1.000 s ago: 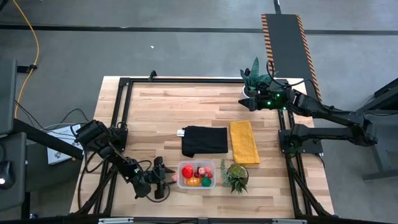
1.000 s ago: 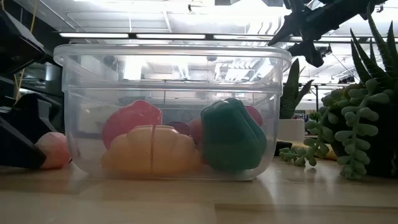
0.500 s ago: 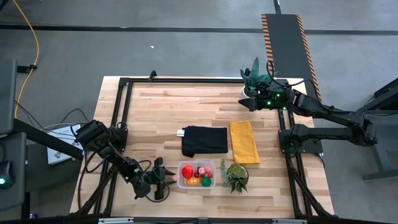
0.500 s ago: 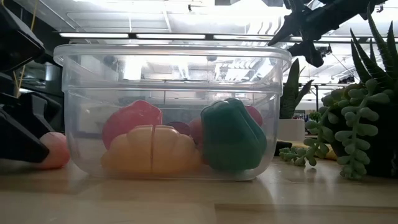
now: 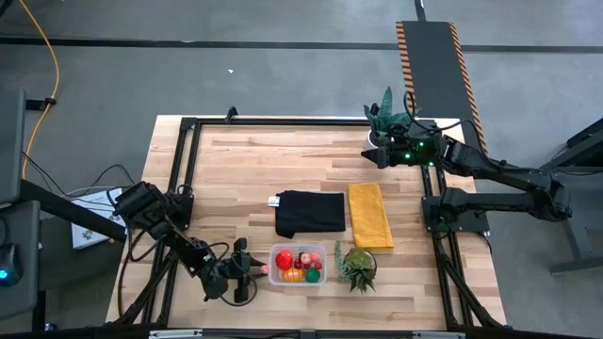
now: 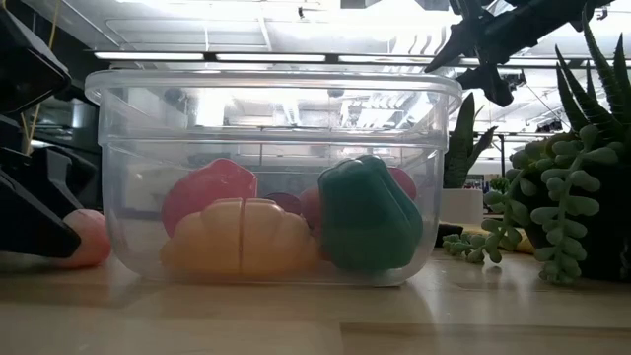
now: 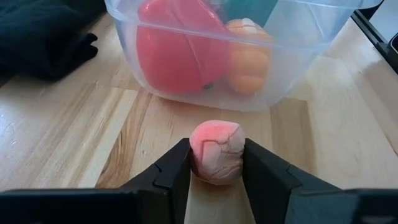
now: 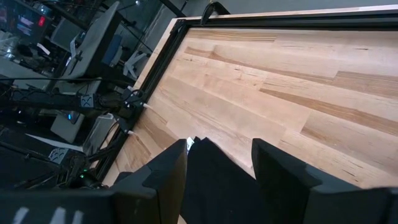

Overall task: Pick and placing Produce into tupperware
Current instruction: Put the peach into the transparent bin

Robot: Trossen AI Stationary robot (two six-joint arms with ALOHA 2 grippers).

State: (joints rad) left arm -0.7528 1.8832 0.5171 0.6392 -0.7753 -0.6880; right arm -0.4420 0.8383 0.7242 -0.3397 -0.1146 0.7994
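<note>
The clear tupperware tub (image 5: 299, 264) stands near the table's near edge. It holds a red piece (image 6: 207, 192), an orange one (image 6: 242, 237), a green one (image 6: 367, 215) and small berries. A pink berry (image 7: 216, 152) lies on the wood just left of the tub. My left gripper (image 5: 251, 270) is low at the table there, shut on this berry. My right gripper (image 5: 375, 155) hangs open, high over the table's far right part, beside a potted plant (image 5: 388, 111). My left gripper pinches the pink berry between its two fingers (image 7: 177, 171), one on each of its sides (image 7: 198, 163). The fingers come in level from the table's left, pointing toward the tub. The berry's underside rests on the wood (image 6: 87, 258).
A black cloth (image 5: 310, 213) and a yellow cloth (image 5: 369, 215) lie side by side behind the tub. A spiky potted plant (image 5: 357, 267) stands right of the tub. A black frame rail (image 5: 185, 179) runs along the table's edges. Bare wood lies toward the far left.
My left gripper has crept a little to the right, toward the pink berry and the tub, and its fingers now cover more of the berry in the low view. The tub and its contents have stayed put.
</note>
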